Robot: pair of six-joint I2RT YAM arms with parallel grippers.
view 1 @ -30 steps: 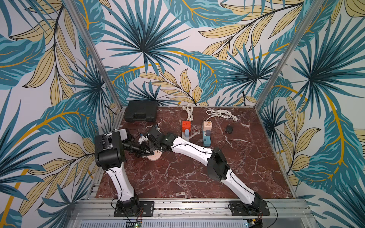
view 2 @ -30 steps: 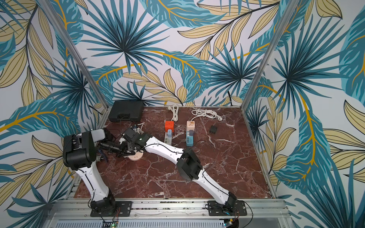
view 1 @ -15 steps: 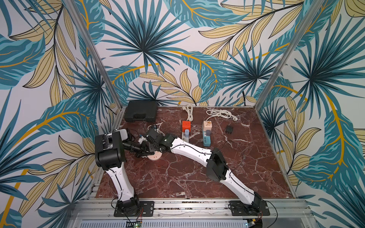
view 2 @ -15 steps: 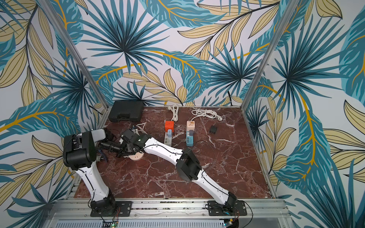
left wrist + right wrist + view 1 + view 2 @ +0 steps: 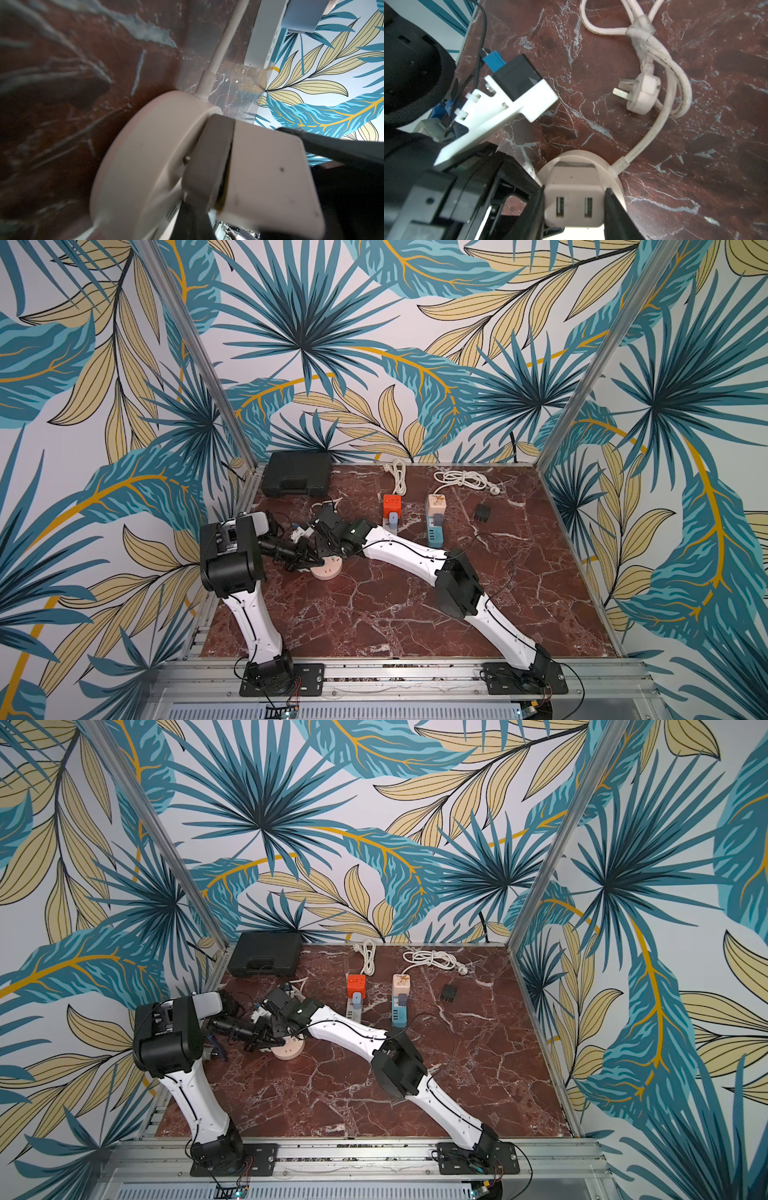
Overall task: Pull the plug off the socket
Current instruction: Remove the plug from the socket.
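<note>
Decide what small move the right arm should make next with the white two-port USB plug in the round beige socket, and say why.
Probably pull the right tool straight away from the round beige socket: its fingers already clamp both sides of the white two-port USB plug, which looks seated, while the shut left tool appears to pin the socket down.
</note>
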